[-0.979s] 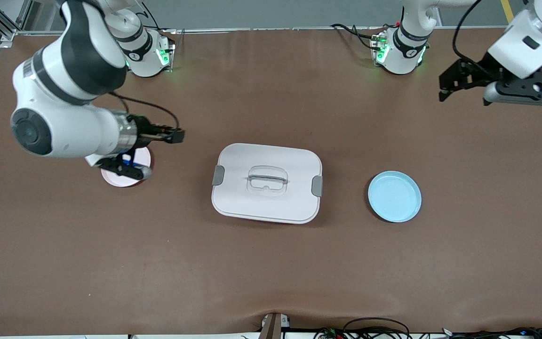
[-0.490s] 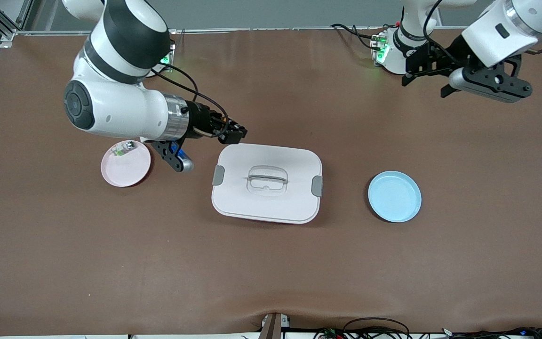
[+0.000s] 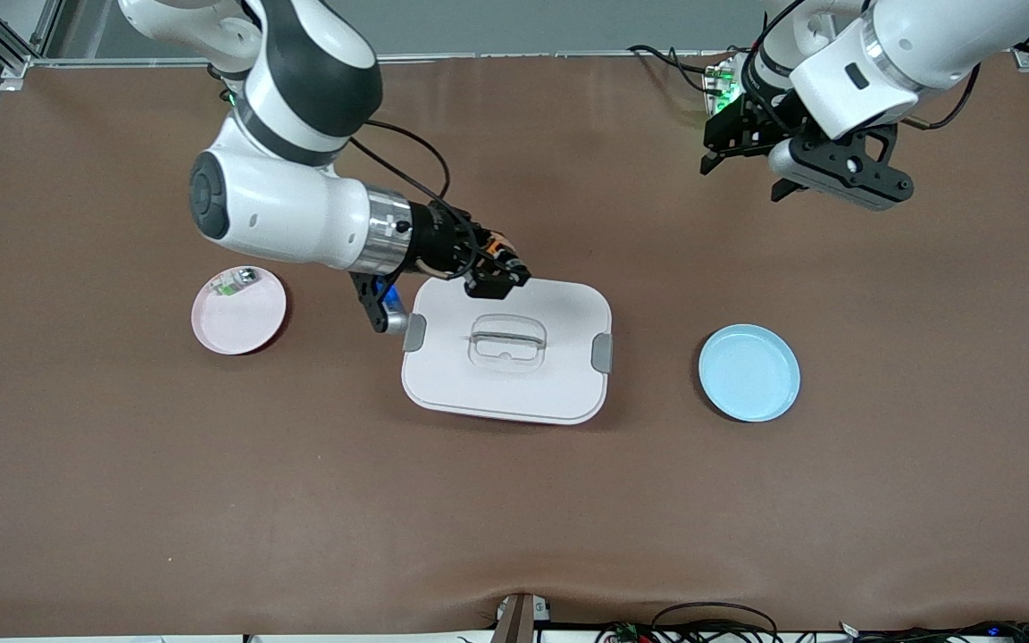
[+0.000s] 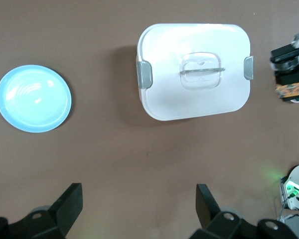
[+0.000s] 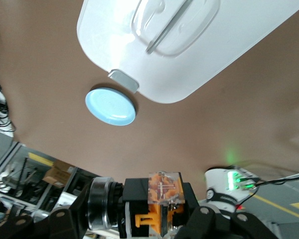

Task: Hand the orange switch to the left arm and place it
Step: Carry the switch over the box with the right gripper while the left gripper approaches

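While right tool (image 3: 498,268) grips orange switch (image 5: 165,191) over smooth rounded box (image 3: 507,346), left tool (image 4: 137,204) seemingly spread.

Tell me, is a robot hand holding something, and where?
Yes. The right gripper pinches the orange switch by its sides, above the box edge. The left gripper is open and holds nothing.

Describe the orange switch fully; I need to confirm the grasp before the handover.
The orange switch is a small black part with orange bands and a translucent orange end face. It is clamped between the fingers of the right gripper, up in the air over the edge of the box nearest the robots' bases. Nothing else touches it.
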